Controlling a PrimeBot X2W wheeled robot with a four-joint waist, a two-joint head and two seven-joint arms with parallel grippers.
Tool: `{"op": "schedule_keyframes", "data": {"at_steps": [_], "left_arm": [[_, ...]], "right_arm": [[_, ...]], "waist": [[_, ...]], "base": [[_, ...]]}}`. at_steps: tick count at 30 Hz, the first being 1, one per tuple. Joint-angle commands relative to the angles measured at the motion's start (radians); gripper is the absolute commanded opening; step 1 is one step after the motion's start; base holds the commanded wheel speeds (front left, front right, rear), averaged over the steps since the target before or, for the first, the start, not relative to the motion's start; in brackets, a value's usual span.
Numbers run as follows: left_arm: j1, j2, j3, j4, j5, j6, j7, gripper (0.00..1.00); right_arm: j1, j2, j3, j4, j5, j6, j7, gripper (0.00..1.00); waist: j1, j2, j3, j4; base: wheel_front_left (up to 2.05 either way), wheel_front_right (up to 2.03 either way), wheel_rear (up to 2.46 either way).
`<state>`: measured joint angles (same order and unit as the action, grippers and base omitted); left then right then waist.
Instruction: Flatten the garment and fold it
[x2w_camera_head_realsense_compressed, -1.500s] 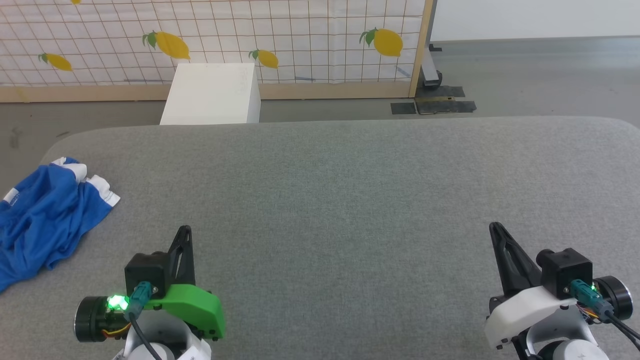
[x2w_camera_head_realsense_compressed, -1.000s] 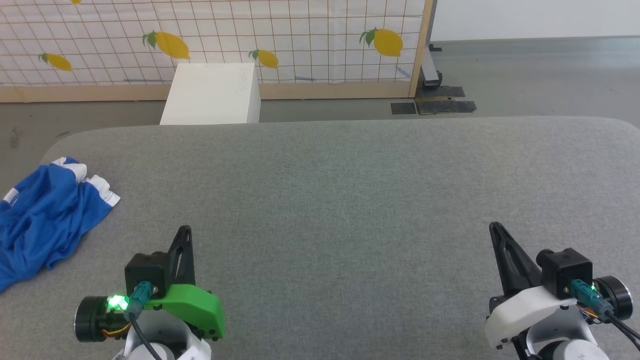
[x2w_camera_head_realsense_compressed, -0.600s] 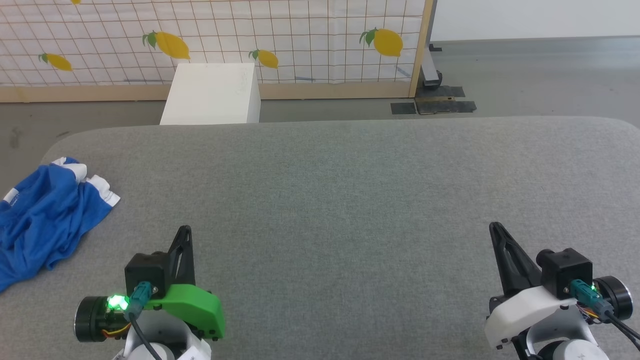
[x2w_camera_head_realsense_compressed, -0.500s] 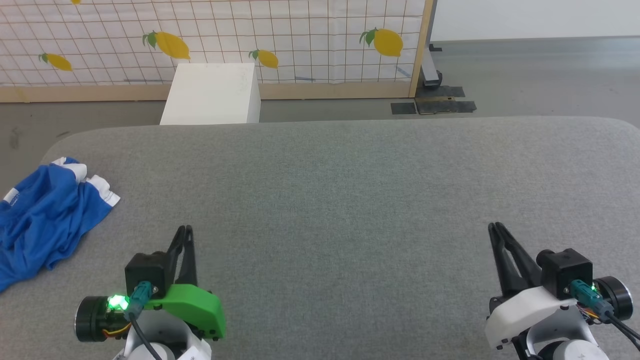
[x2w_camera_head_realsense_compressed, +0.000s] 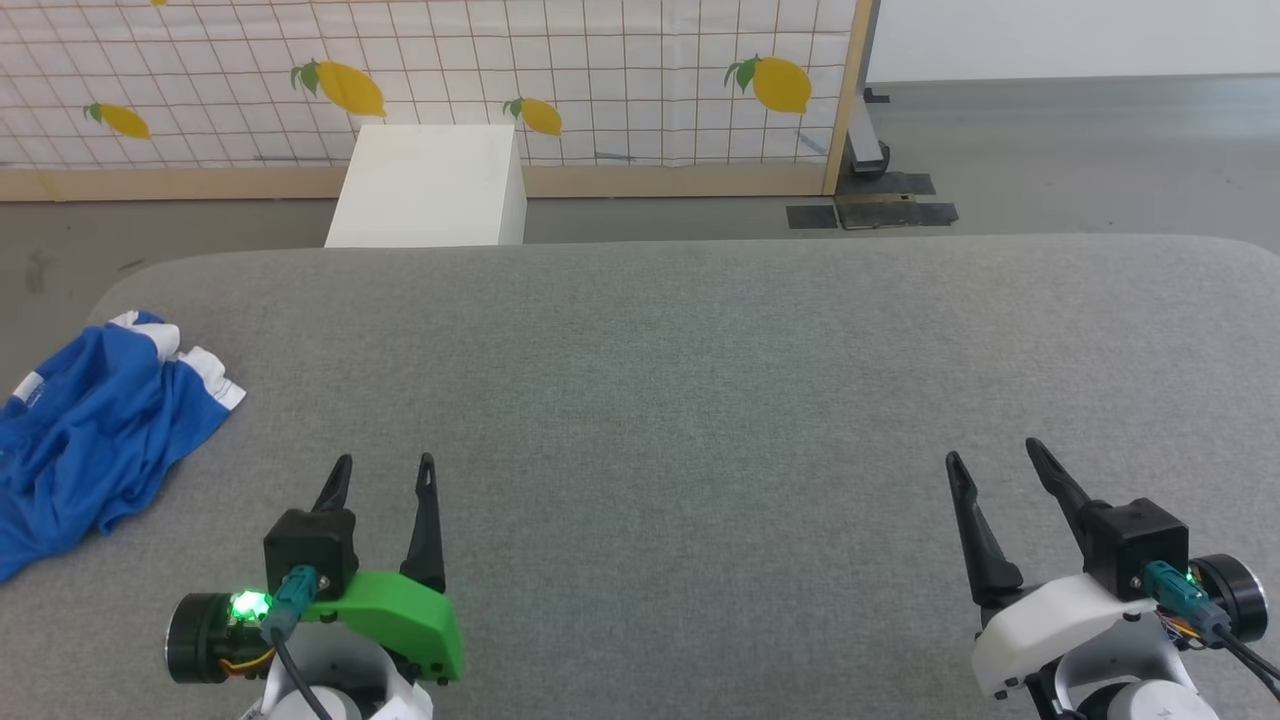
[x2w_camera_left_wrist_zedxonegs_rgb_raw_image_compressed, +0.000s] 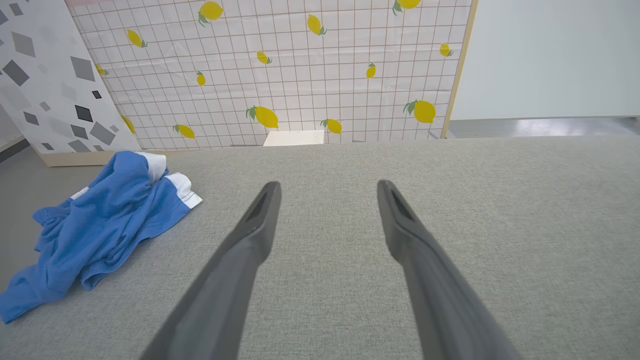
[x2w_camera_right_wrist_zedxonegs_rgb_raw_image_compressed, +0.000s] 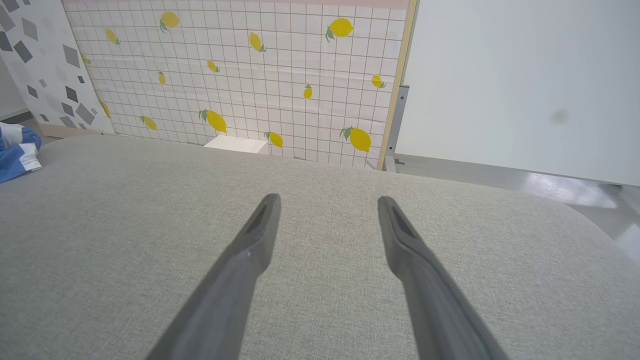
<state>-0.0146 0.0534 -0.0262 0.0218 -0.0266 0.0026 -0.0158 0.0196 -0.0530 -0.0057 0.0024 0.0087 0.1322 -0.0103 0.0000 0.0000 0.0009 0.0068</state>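
Note:
The garment (x2w_camera_head_realsense_compressed: 90, 435), royal-blue with white trim bands, lies crumpled at the far left edge of the grey padded table (x2w_camera_head_realsense_compressed: 700, 350). In the left wrist view the garment (x2w_camera_left_wrist_zedxonegs_rgb_raw_image_compressed: 100, 225) sits left of the fingers; the right wrist view catches a corner of the garment (x2w_camera_right_wrist_zedxonegs_rgb_raw_image_compressed: 15, 152) at its left edge. My left gripper (x2w_camera_head_realsense_compressed: 385, 468) hovers at the near left, open and empty, to the right of the garment and apart from it. My right gripper (x2w_camera_head_realsense_compressed: 990, 452) stands at the near right, open with nothing between its fingers.
Beyond the table's far edge stand a white box (x2w_camera_head_realsense_compressed: 430, 185) and a lemon-patterned gridded panel (x2w_camera_head_realsense_compressed: 500, 70) with a wooden frame. Grey floor (x2w_camera_head_realsense_compressed: 1050, 150) lies to the right behind the table. The table's left corner is rounded next to the garment.
Both grippers went from shut to open. The head view shifted slightly. The garment has not moved.

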Motion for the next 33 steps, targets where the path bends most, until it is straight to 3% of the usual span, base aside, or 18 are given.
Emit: {"op": "schedule_keyframes", "data": {"at_steps": [1, 15, 33], "left_arm": [[-0.013, 0.000, -0.007, 0.007, -0.004, 0.008, -0.010, 1.00], [-0.031, 0.003, -0.030, 0.039, -0.021, 0.022, -0.040, 1.00], [-0.042, 0.014, -0.049, 0.065, -0.047, 0.046, -0.077, 1.00]], "right_arm": [[-0.005, 0.000, -0.002, 0.006, 0.006, 0.000, -0.010, 1.00], [-0.010, 0.001, -0.008, 0.018, 0.011, 0.000, -0.033, 1.00], [-0.015, 0.001, -0.006, 0.032, 0.024, -0.001, -0.064, 1.00]], "waist": [[0.0000, 0.0000, 0.001, 0.004], [0.0000, 0.0000, 0.001, 0.065], [0.0000, 0.0000, -0.004, 0.210]], "base": [[0.00, 0.00, 0.00], [0.00, 0.00, 0.00], [0.00, 0.00, 0.00]]}}
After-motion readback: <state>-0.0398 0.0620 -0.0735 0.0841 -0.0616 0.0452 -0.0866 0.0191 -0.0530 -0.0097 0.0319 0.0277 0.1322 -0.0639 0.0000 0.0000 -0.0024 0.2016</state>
